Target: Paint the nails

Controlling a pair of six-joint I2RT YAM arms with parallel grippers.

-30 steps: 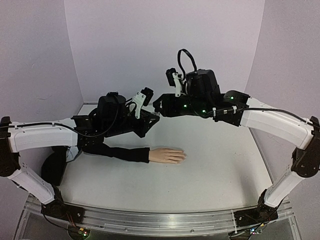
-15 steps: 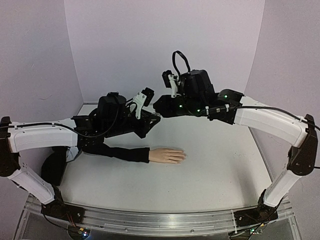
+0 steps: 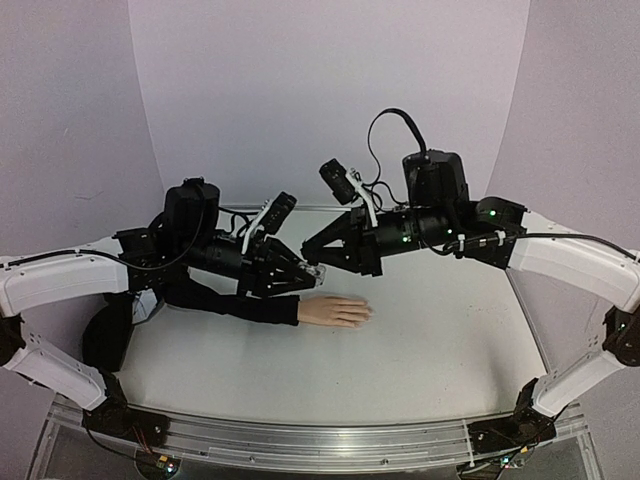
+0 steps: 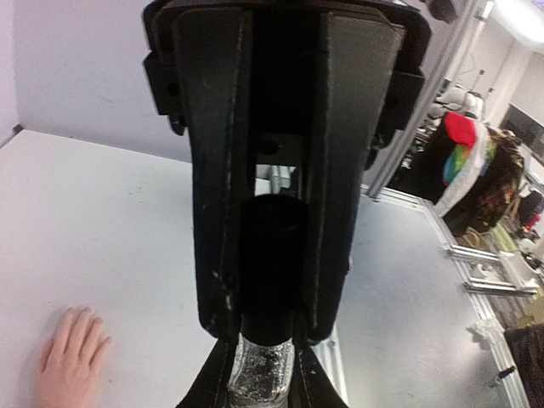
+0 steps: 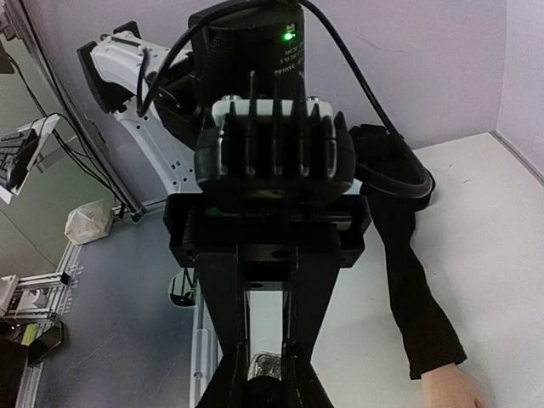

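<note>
The pale mannequin hand [image 3: 335,311] lies flat on the white table, coming out of a long black sleeve [image 3: 235,303]. Its nails at the fingertips [image 3: 366,312] are too small to make out. Just above and behind the wrist, both grippers meet on a small polish bottle [image 3: 314,270]. My left gripper [image 4: 265,380] is shut on the glittery glass body [image 4: 265,370]. My right gripper [image 4: 270,321] is shut on the dark cap [image 4: 272,246]. The left wrist view also shows the hand [image 4: 72,361] at the lower left. In the right wrist view the sleeve [image 5: 416,297] runs along the right.
The sleeve ends in a dark rounded mass [image 3: 108,335] at the table's left edge. Lilac walls close off the back and sides. An aluminium rail [image 3: 320,440] runs along the near edge between the arm bases.
Both arms have come down and forward, bringing the bottle from higher up at the back to just above the hand's wrist. The right gripper's fingers have closed onto the cap.
</note>
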